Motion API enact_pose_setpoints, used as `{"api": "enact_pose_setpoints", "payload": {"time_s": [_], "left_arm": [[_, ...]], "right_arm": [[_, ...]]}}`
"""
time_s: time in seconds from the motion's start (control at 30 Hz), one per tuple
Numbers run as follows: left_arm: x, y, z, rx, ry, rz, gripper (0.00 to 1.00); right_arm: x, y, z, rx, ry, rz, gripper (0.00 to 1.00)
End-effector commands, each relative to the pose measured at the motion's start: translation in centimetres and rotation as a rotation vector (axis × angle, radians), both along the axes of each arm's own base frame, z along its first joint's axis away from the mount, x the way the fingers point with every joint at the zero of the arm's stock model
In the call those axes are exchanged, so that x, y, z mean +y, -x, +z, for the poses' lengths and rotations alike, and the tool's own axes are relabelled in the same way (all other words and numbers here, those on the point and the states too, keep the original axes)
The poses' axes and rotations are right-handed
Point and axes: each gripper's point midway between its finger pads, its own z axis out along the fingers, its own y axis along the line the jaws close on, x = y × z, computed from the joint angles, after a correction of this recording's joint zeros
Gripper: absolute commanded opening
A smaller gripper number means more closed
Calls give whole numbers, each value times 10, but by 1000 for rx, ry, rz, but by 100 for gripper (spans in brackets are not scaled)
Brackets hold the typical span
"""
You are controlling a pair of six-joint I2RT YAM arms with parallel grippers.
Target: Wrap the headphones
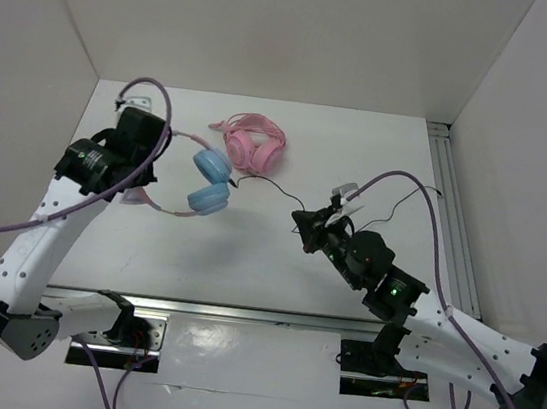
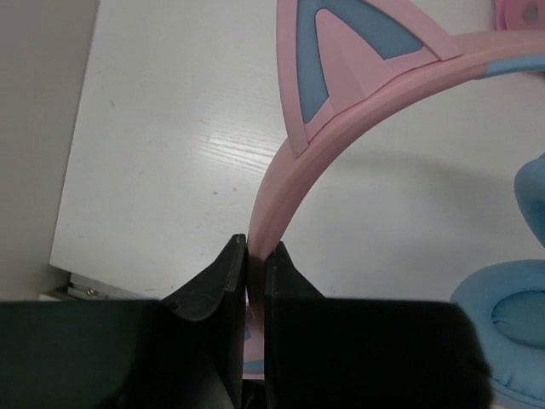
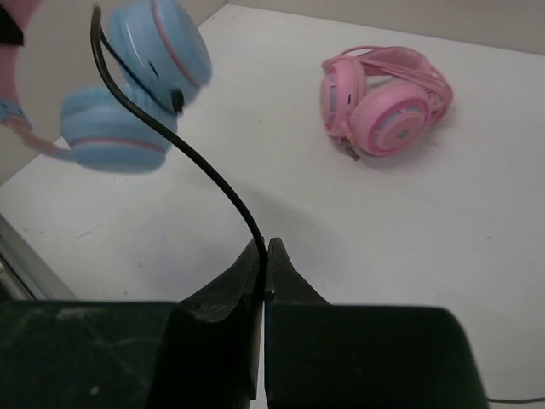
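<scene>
Black fingers (image 2: 226,281) of the left gripper (image 2: 255,252) fill the bottom of the left wrist view, pressed almost together on the pink headband (image 2: 341,136) of the headphones (image 1: 210,182). From that grip the band arcs up and to the right, past a pink cat ear (image 2: 358,60) with a blue centre. It ends at the light blue ear cups (image 2: 511,315) on the right edge.

Seen from above, the headphones hang over the left of the white surface (image 1: 246,256), just right of the left gripper. The cups do not touch the surface.

A thin black cable (image 3: 196,162) leaves one cup and curves down into the right gripper (image 3: 265,251), whose fingers are closed on it near the middle of the surface. Beyond the cable, towards the back, an all-pink pair of headphones (image 3: 383,102) lies apart from both grippers.
</scene>
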Motion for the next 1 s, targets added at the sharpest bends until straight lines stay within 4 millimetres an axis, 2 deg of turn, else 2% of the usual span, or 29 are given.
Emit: {"api": "enact_pose_setpoints", "payload": {"time_s": [0.0, 0.1, 0.13, 0.23, 0.27, 0.33, 0.37, 0.47, 0.5, 0.63, 0.73, 0.87, 0.9, 0.97], "left_arm": [[-55, -28, -2, -31, 26, -272, 0], [-126, -24, -17, 27, 121, -632, 0], [-167, -5, -19, 60, 213, -819, 0], [-208, 16, -31, 139, 193, -1021, 0], [-228, 34, -33, 159, 177, -1112, 0], [-240, 50, -38, 184, 144, -1186, 0], [-251, 67, -39, 200, 140, -1262, 0], [-259, 91, -39, 201, 132, -1360, 0], [-258, 95, -31, 172, 140, -1372, 0], [-250, 101, -12, 105, 159, -1379, 0], [-250, 106, 3, 64, 188, -1401, 0], [-247, 103, 18, 5, 188, -1389, 0], [-249, 113, 27, -21, 231, -1430, 0], [-255, 117, 45, -93, 275, -1465, 0]], "right_arm": [[-30, 0, 23, -38, 105, -156, 0], [-36, 3, 33, -58, 165, -165, 0], [-38, 4, 30, -48, 188, -164, 0], [-44, 2, 34, -52, 202, -190, 0], [-45, 2, 35, -52, 202, -201, 0], [-46, 3, 33, -50, 212, -203, 0], [-47, 2, 33, -50, 213, -212, 0], [-54, 0, 36, -51, 216, -249, 0], [-55, -2, 33, -52, 217, -260, 0], [-50, -4, 28, -49, 224, -259, 0], [-40, -6, 18, -35, 256, -234, 0], [-30, -6, 12, -28, 247, -206, 0], [-27, -6, 11, -33, 232, -196, 0], [-17, -3, 9, -40, 222, -133, 0]]}}
